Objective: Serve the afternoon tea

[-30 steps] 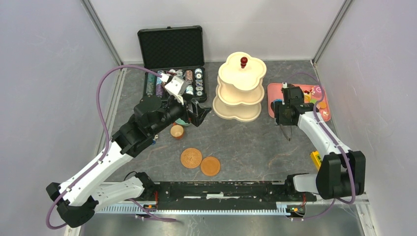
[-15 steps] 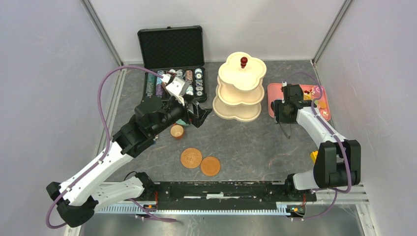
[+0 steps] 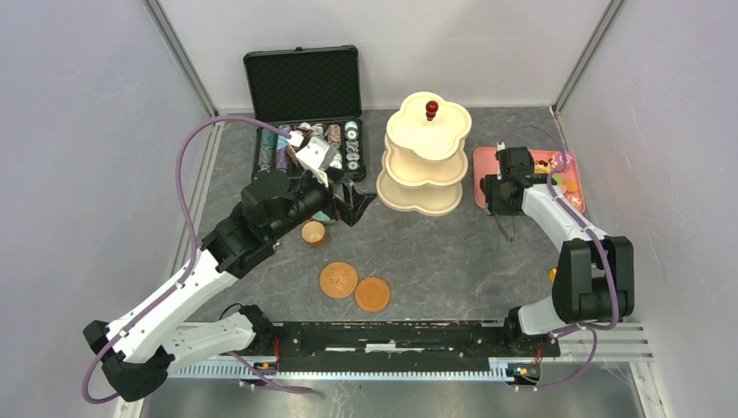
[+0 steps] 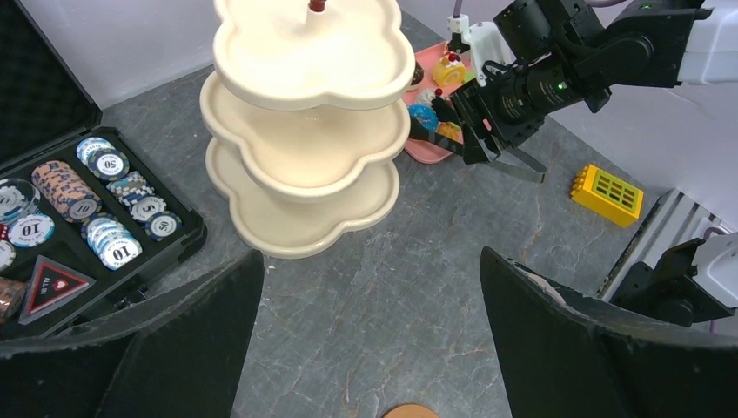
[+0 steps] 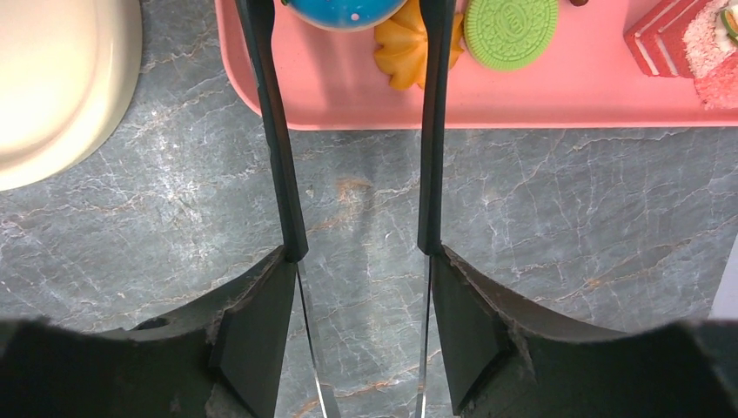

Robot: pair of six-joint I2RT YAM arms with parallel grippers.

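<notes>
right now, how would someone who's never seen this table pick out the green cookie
Find the cream three-tier stand; the pink tray lies just to its right. On it, the green cookie lies between a yellow-orange pastry and a red-and-white cake slice. It is a flat green disc with a stamped pattern, unlike its lumpy or layered neighbours.

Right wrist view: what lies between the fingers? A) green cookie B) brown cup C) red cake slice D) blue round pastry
D: the blue round pastry on the pink tray sits between the two fingers; the green cookie lies outside them, to the right.
</notes>
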